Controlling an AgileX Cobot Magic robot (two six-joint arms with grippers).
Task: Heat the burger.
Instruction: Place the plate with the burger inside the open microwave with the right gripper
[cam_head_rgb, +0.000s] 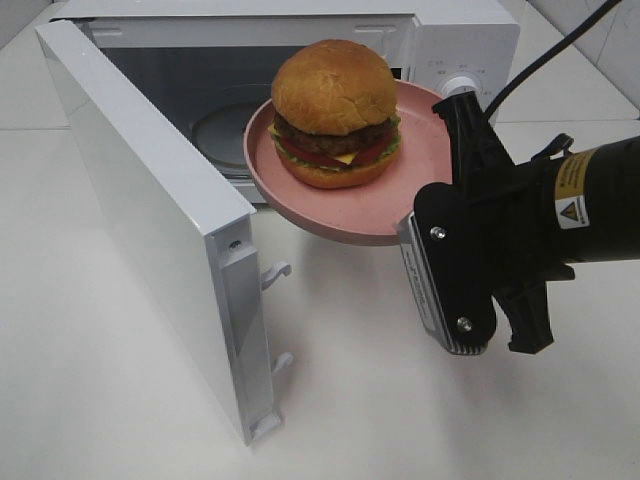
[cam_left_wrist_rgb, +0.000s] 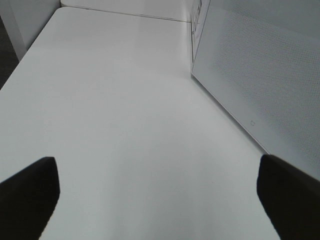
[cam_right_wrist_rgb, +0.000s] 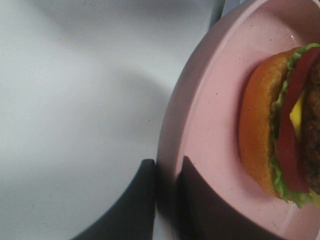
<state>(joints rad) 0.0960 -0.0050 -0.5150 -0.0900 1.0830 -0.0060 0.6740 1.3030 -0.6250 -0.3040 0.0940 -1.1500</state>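
The burger (cam_head_rgb: 335, 110) has a glossy golden bun, a dark patty, cheese, tomato and lettuce. It sits on a pink plate (cam_head_rgb: 360, 212) held in the air in front of the open microwave (cam_head_rgb: 465, 40). My right gripper (cam_head_rgb: 450, 112) is shut on the plate's right rim. In the right wrist view its two dark fingers (cam_right_wrist_rgb: 141, 200) pinch the plate's rim (cam_right_wrist_rgb: 175, 135), with the burger (cam_right_wrist_rgb: 260, 135) lying further along the plate. My left gripper (cam_left_wrist_rgb: 157, 175) is open and holds nothing, low over the white table beside the microwave door (cam_left_wrist_rgb: 260, 65).
The microwave door (cam_head_rgb: 150, 200) swings out wide to the left, with latch hooks on its front edge. A glass turntable (cam_head_rgb: 222, 132) lies inside the cavity. The control knob (cam_head_rgb: 460, 85) is just behind the right gripper. The white table (cam_head_rgb: 360, 400) spreads below the plate.
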